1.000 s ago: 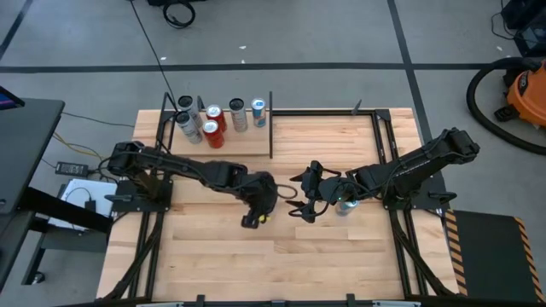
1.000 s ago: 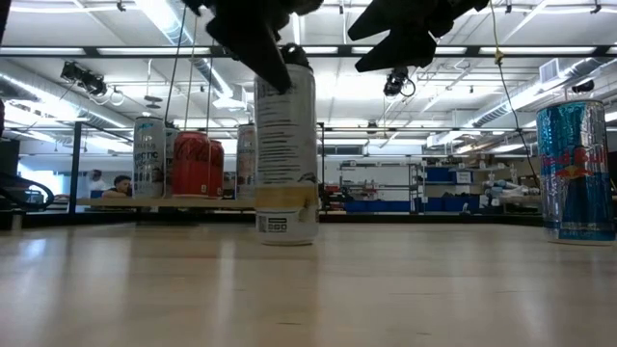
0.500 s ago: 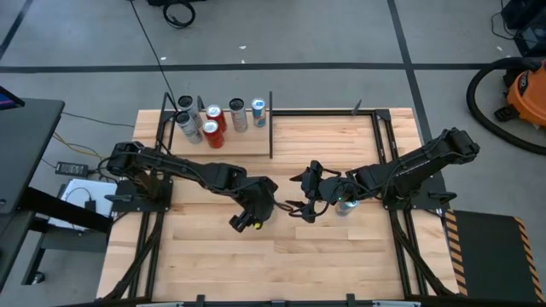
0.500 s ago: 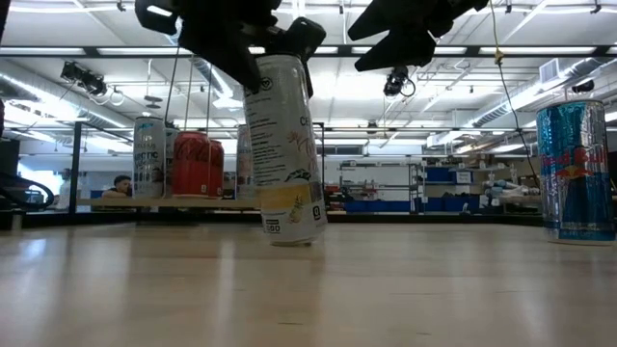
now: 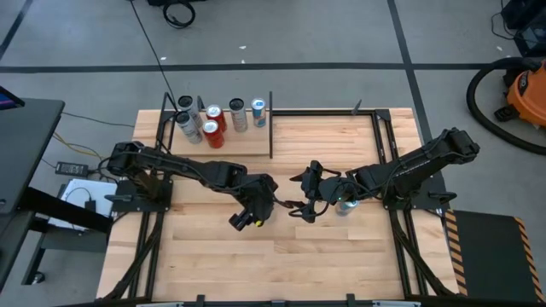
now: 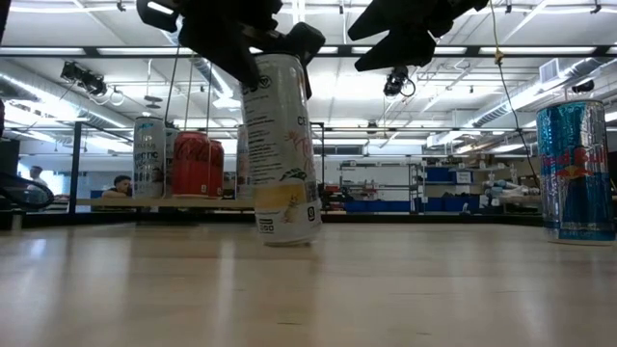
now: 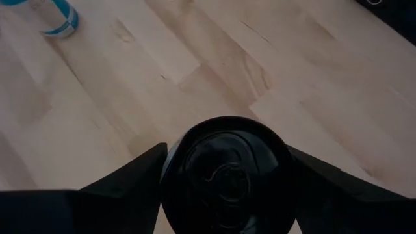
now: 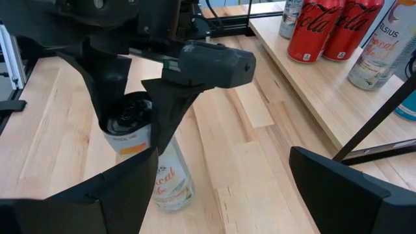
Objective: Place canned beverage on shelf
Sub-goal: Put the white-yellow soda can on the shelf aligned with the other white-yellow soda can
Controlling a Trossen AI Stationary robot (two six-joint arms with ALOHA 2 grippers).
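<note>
Beyond the table lay a wide workshop hall with ceiling lights and blue storage racks, seen level across the broad butcher-block tabletop. That surface carried everything, and most of it lay bare, which left both arms room to swing.

At its far left corner stood the shelf, a pale wood board framed by thin black metal uprights. Six cans were grouped at its far edge, among them two red cola cans and slim silver ones, so the near part of the board was free, probably to take the next can.

Near the table's middle, the left gripper pinched a tall slim white can with pastel lettering and a yellow band, its fingers pressed against the can's sides just under the top. Grasping high seemed meant to keep the fingers clear of the board at set-down. The can hung tilted, its base just off the wood or barely touching; I could not tell which. It was well apart from the shelf.

To its right, the right gripper hovered with its fingers spread and nothing between them, apparently waiting. Just beside it, a blue and silver energy-drink can stood upright on the tabletop, likely the next to be moved.
</note>
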